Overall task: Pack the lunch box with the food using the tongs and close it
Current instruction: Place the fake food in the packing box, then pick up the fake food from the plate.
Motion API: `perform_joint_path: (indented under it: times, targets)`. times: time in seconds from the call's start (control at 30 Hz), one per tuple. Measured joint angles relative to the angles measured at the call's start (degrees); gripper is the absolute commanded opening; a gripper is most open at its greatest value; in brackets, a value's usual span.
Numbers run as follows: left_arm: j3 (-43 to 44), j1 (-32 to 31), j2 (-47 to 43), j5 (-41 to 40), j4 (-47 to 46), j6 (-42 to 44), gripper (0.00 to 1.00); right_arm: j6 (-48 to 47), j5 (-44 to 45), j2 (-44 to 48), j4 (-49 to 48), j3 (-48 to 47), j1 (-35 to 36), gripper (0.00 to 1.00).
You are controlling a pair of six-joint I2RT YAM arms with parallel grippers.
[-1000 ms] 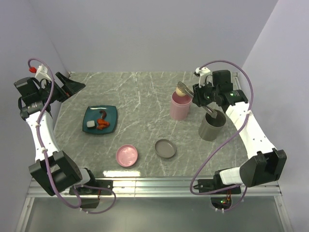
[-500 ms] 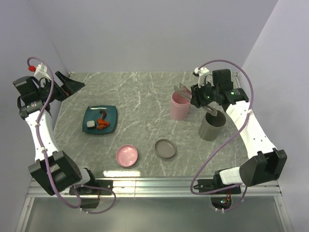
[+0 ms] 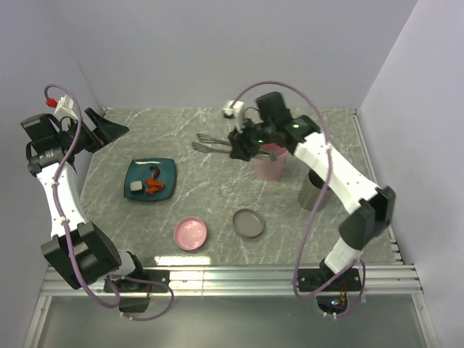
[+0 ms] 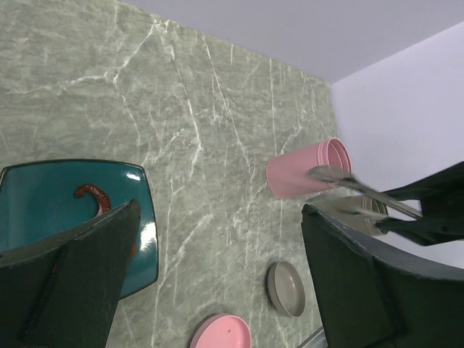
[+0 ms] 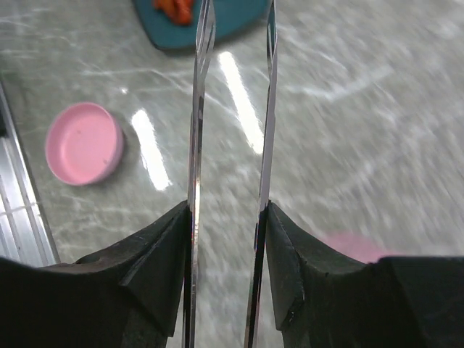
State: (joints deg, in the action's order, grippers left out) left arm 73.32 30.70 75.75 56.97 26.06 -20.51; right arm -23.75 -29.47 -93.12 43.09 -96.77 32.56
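Hanging above the far left corner of the table (image 3: 217, 196), the left tool (image 3: 109, 130) has its fingers spread wide with nothing between them. To its right, the teal plate (image 3: 167, 167) carries the food: a white cube (image 3: 136, 188) at the near corner, red-orange bits (image 3: 154, 188) just beside it, and a dark curled piece (image 3: 154, 172) behind them. The pink lid (image 3: 191, 233) lies nearer the front edge. Over the middle of the table the tongs (image 3: 212, 143) hang in the air, their empty tips pointing left toward the plate. The grey lid (image 3: 249, 223) lies just right of the pink one. The right tool (image 3: 239, 145) is clamped on the tongs, one finger pressed against the outside of each arm, with the arms held a little apart. Just to its right the pink container (image 3: 270, 165) stands upright and open. The grey container (image 3: 315, 194) stands further right, partly hidden by the right arm.
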Motion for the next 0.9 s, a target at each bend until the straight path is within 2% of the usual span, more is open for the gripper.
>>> perform_joint_path:
  times: [0.17, 0.47, 0.73, 0.9]
  targets:
    - [0.59, 0.0, 0.79, 1.75, 2.27, 1.75, 0.99, -0.59, -3.02, -9.66, -2.4, -5.55, 6.8, 0.52]
    - [1.86, 0.02, 3.67, 1.95, 6.54, 5.27, 1.0, 1.53, -6.64, -23.89, -7.54, -15.39, 14.97, 0.54]
    - [1.81, 0.17, 3.8, 0.9, 7.78, 6.32, 0.99, 3.13, -6.88, -33.24, -10.49, -24.83, 18.82, 0.57]
    - [1.2, 0.87, 3.93, 0.87, 7.69, 6.23, 0.99, 3.08, -5.99, -36.48, -11.98, -26.08, 20.31, 0.6]
